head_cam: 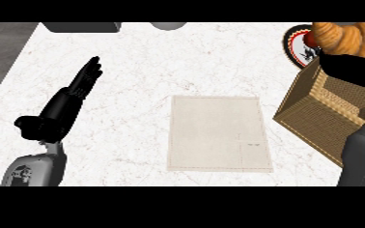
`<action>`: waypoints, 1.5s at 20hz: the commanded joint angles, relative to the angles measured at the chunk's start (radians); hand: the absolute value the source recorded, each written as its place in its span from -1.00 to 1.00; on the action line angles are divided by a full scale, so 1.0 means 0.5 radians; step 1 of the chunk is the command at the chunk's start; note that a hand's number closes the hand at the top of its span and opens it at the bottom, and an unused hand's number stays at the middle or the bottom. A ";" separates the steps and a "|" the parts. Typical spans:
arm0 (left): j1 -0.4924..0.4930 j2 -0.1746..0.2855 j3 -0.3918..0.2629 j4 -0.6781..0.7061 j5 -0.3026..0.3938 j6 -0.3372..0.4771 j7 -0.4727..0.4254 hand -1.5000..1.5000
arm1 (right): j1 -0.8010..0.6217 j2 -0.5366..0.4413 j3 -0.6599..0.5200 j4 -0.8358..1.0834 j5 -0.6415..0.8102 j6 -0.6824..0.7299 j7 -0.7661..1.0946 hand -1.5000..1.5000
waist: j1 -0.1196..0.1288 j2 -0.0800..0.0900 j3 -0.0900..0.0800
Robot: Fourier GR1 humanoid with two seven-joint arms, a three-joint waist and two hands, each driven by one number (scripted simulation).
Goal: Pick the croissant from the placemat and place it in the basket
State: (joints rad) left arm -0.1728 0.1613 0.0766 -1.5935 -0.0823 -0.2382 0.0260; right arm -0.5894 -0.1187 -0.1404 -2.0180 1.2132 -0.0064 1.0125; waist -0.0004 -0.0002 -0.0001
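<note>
While the right hand carries the croissant: head view, the only one, feeds every line below.
Right hand (343,68): a black mass at the view's right edge, curled round the lower end of the golden-brown, ridged pastry croissant (336,35); its single fingers cannot be made out.
Croissant: off the mat, sticking out beyond the right hand's far side, in front of a round plate with a red and black rim (296,48).
Square woven wicker basket (317,108): on the near side of the right hand, with wrist and forearm crossing its opening.
Pale beige cloth placemat (217,133): well to the left of the right hand, bare, on the white marbled tabletop (128,67).
Left hand (64,108): at the view's left, fingers straight and pressed together, resting, holding nothing.
Step, as I judge: bringing the croissant over the basket's opening.
Doing it well: centre the right hand inside the rim, lower before uncurling, and keep the forearm off the basket wall. Whether the croissant already hangs above the opening cannot be told.
</note>
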 commanded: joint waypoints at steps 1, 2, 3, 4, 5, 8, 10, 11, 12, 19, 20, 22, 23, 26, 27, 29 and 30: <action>0.053 0.023 0.022 -0.088 0.025 -0.023 0.008 0.00 | 0.108 -0.130 -0.295 0.127 -0.274 -0.102 -0.167 1.00 | 0.005 0.000 0.001; 0.000 -0.006 0.006 -0.044 -0.007 0.016 0.016 0.00 | 0.268 -0.074 -0.227 0.113 -0.237 -0.190 -0.222 1.00 | -0.001 0.001 0.001; 0.060 0.002 0.011 -0.105 0.018 -0.008 0.042 0.00 | 0.202 -0.137 -0.288 0.099 -0.315 -0.078 -0.187 1.00 | 0.002 -0.001 0.001; -0.043 0.021 0.031 -0.054 0.057 -0.039 0.103 0.00 | 0.240 -0.120 -0.282 0.174 -0.361 -0.156 -0.265 1.00 | 0.000 0.001 0.001; 0.041 -0.059 -0.069 -0.180 -0.068 0.076 0.154 0.00 | 0.333 -0.125 -0.319 0.156 -0.411 -0.165 -0.314 1.00 | 0.001 -0.001 0.001; -0.061 0.013 0.061 0.028 0.051 -0.023 0.025 0.00 | 0.482 -0.193 -0.441 0.179 -0.515 -0.289 -0.490 1.00 | -0.008 0.002 0.001; -0.006 -0.047 -0.038 -0.008 -0.085 0.059 0.007 0.00 | 0.521 -0.164 -0.371 0.215 -0.448 -0.388 -0.531 1.00 | -0.001 0.001 0.000; 0.133 0.035 0.048 -0.010 0.017 -0.055 -0.125 0.00 | 0.593 -0.173 -0.429 0.309 -0.453 -0.506 -0.658 1.00 | 0.005 0.002 0.001; 0.024 -0.021 -0.007 -0.035 -0.029 0.011 0.011 0.00 | 0.517 -0.282 -0.513 0.355 -0.570 -0.461 -0.697 1.00 | 0.000 0.001 0.001; -0.001 -0.012 0.005 -0.083 0.006 -0.013 0.109 0.00 | 0.512 -0.277 -0.608 0.491 -0.518 -0.812 -0.794 1.00 | 0.003 0.000 0.001; 0.043 0.060 0.074 -0.042 0.053 -0.085 -0.001 0.00 | 0.560 -0.219 -0.653 0.571 -0.665 -0.961 -0.937 1.00 | 0.006 0.002 0.002; -0.077 0.080 0.131 0.125 0.058 -0.077 -0.057 0.00 | 0.528 -0.327 -0.712 0.688 -0.828 -0.950 -1.044 -1.00 | -0.001 0.003 0.001; 0.094 0.013 0.039 -0.005 -0.003 -0.053 -0.088 0.00 | 0.541 -0.299 -0.653 0.739 -0.798 -0.986 -1.058 -1.00 | 0.006 0.001 0.001; 0.021 -0.012 0.020 0.013 -0.042 -0.007 -0.070 0.00 | 0.506 -0.440 -0.615 0.752 -0.748 -0.858 -1.026 -1.00 | 0.003 0.000 0.000; -0.028 0.022 0.060 0.073 0.013 -0.056 -0.011 0.00 | 0.482 -0.458 -0.644 0.866 -0.860 -0.902 -1.114 -1.00 | 0.003 0.001 0.000; 0.003 -0.047 -0.029 -0.053 -0.050 0.006 0.066 0.00 | 0.482 -0.470 -0.629 0.828 -0.874 -0.920 -1.122 -1.00 | 0.004 0.000 0.000; -0.061 -0.007 0.026 -0.042 0.009 -0.031 0.091 0.00 | 0.549 -0.386 -0.593 0.826 -0.917 -1.016 -1.255 -1.00 | 0.003 0.000 0.001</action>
State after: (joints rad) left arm -0.1759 0.1581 0.0875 -1.5974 -0.0885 -0.2512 0.0335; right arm -0.3236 -0.3194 -0.4518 -1.6353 0.7983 -0.4658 0.4588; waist 0.0010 0.0000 0.0000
